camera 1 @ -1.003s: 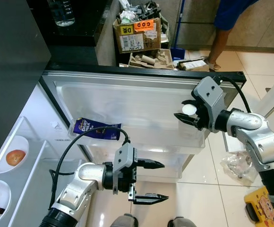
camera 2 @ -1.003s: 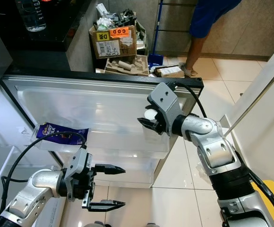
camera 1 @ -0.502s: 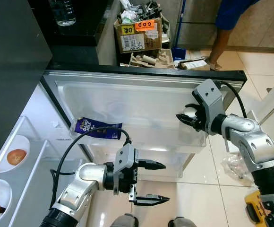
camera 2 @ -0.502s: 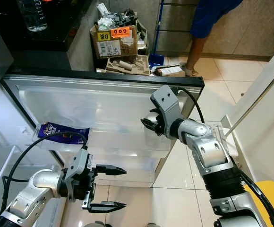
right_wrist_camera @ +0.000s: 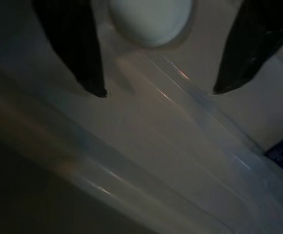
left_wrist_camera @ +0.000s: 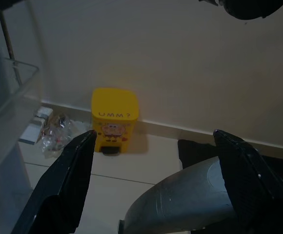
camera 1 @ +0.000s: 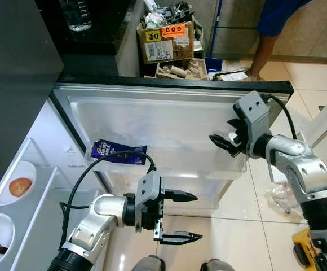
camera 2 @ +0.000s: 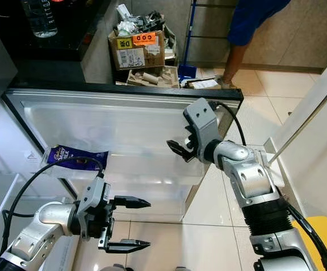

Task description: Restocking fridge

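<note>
A white egg (right_wrist_camera: 149,19) lies on the floor of the clear upper door shelf (camera 1: 169,164), free between the fingers (right_wrist_camera: 83,53) of my right gripper (camera 1: 222,133). That gripper stands open at the shelf's right end, just above the egg. A purple chocolate packet (camera 1: 117,153) lies at the left end of the same shelf. My left gripper (camera 1: 177,217) is open and holds nothing, low in front of the lower door shelf and over the floor tiles.
The fridge door (camera 1: 152,113) stands wide open before me. At left, fridge shelves hold a white plate (camera 1: 5,195) with an orange fruit (camera 1: 18,186). Behind the door are a cardboard box of rubbish (camera 1: 163,39) and a person (camera 1: 273,28). A yellow bin (left_wrist_camera: 113,119) stands at right.
My right gripper carried the egg down into the door shelf, opened and let it go. It has since lifted slightly. The left arm has not moved.
</note>
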Available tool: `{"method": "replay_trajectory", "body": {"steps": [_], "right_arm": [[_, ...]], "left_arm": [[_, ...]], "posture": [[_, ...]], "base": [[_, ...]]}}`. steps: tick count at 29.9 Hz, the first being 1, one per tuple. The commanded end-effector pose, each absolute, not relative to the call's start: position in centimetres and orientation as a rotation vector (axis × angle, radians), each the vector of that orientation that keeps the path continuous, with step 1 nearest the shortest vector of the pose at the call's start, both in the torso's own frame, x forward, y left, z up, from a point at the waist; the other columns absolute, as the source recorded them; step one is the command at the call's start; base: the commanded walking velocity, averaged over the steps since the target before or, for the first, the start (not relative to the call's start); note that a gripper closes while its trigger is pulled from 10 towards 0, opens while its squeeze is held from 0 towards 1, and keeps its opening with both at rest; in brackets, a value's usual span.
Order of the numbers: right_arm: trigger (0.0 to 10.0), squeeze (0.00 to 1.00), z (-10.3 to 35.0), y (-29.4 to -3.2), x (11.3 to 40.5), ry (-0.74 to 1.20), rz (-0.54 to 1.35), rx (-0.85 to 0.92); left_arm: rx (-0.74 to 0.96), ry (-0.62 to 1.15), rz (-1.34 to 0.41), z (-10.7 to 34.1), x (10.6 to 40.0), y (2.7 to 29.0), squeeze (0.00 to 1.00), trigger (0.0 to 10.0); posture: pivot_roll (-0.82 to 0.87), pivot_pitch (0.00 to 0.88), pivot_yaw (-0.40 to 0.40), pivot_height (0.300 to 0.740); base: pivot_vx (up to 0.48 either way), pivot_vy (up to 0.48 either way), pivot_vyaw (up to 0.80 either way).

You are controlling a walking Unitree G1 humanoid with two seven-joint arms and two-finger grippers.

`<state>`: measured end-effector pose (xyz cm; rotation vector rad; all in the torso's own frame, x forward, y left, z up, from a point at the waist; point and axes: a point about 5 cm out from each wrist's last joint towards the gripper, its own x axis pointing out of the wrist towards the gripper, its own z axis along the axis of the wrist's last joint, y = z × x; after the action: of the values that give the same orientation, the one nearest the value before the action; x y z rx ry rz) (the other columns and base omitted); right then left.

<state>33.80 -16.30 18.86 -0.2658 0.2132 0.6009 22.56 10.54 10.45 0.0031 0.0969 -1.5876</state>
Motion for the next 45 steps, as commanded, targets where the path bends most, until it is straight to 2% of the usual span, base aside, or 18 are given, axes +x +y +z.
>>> {"method": "replay_trajectory", "body": {"steps": [1,17,21,29,32,35,42,45], "right_arm": [[10.0,0.00,20.2,-16.7,33.7,0.177,0.598,-0.254],[10.0,0.00,26.6,-17.3,31.0,0.005,0.757,-0.257],[10.0,0.00,29.0,-18.6,28.9,-0.112,0.859,-0.206],[10.0,0.00,29.3,-21.2,26.6,-0.200,0.969,-0.088],[10.0,0.00,26.4,-23.9,23.7,-0.213,1.121,0.134],[10.0,0.00,22.9,-25.3,22.2,-0.155,1.160,0.307],[10.0,0.00,18.1,-26.1,19.6,0.032,1.210,0.457],[10.0,0.00,13.6,-26.1,17.9,0.290,1.211,0.506]], "left_arm": [[-0.015,0.090,-1.590,10.4,22.3,10.3,0.00,10.0],[-0.019,0.094,-1.602,10.3,22.2,10.3,0.00,10.0],[-0.020,0.099,-1.602,10.2,22.1,10.3,0.00,10.0],[-0.020,0.100,-1.602,10.1,22.1,10.2,0.00,10.0],[-0.017,0.099,-1.603,10.1,22.1,10.3,0.00,10.0],[-0.015,0.101,-1.602,10.1,22.1,10.3,0.00,10.0],[-0.011,0.097,-1.597,10.2,22.2,10.4,0.00,10.0],[-0.007,0.101,-1.596,10.2,22.2,10.6,0.00,10.0]], "posture": [[-0.10,0.131,-0.047,0.740],[-0.10,0.129,-0.047,0.740],[-0.10,0.127,-0.047,0.740],[-0.10,0.122,-0.050,0.740],[-0.10,0.120,-0.051,0.740],[-0.10,0.116,-0.052,0.740],[-0.09,0.117,-0.054,0.740],[-0.09,0.120,-0.051,0.740]], "base": [[0.000,0.000,0.00],[0.000,0.000,0.00],[0.000,0.000,0.00],[0.000,0.000,0.00],[0.000,0.000,0.00],[0.000,0.000,0.00],[0.000,0.000,0.00],[0.000,0.000,0.00]]}}
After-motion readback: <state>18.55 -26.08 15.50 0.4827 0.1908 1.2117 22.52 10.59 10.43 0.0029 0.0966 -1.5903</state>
